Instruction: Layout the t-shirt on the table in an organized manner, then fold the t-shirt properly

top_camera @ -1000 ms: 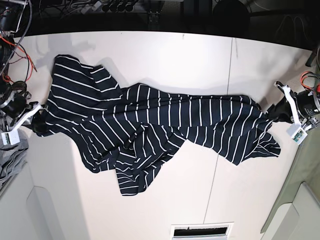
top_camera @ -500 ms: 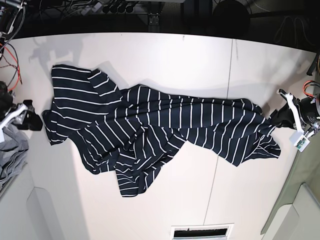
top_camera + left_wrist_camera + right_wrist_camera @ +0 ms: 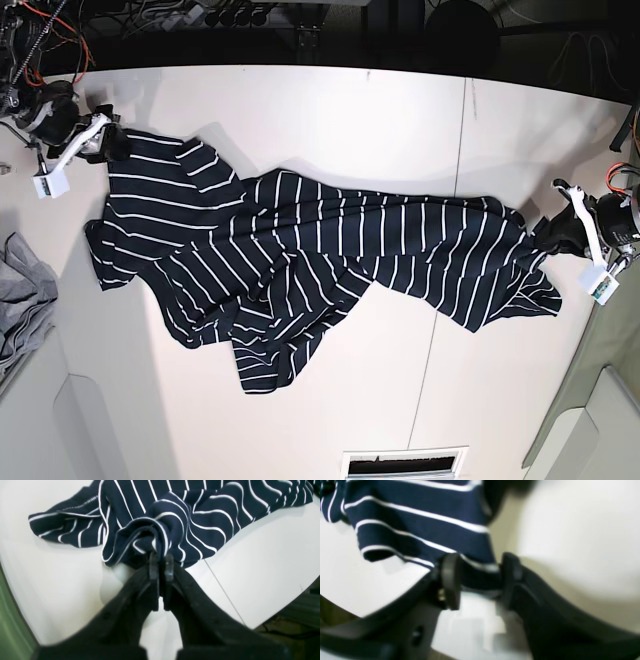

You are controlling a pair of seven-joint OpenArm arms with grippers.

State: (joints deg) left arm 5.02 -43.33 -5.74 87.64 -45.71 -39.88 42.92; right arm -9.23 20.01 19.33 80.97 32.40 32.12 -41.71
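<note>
The dark navy t-shirt (image 3: 300, 260) with thin white stripes lies crumpled and stretched across the white table (image 3: 330, 110). My left gripper (image 3: 553, 232) is at the shirt's right end. In the left wrist view the left gripper (image 3: 161, 560) is shut on a bunched fold of the t-shirt (image 3: 200, 517). My right gripper (image 3: 108, 143) is at the shirt's far left corner. In the right wrist view the right gripper (image 3: 480, 577) has its jaws apart, and the edge of the t-shirt (image 3: 420, 525) lies between them.
A plain grey garment (image 3: 20, 290) lies at the table's left edge. A thin dark seam (image 3: 445, 260) crosses the tabletop under the shirt. Cables (image 3: 40, 30) hang at the far left corner. A green surface (image 3: 610, 380) borders the right side.
My right gripper let go of the shirt's left edge, opened, and moved to the far left corner. The left gripper kept its hold and barely moved.
</note>
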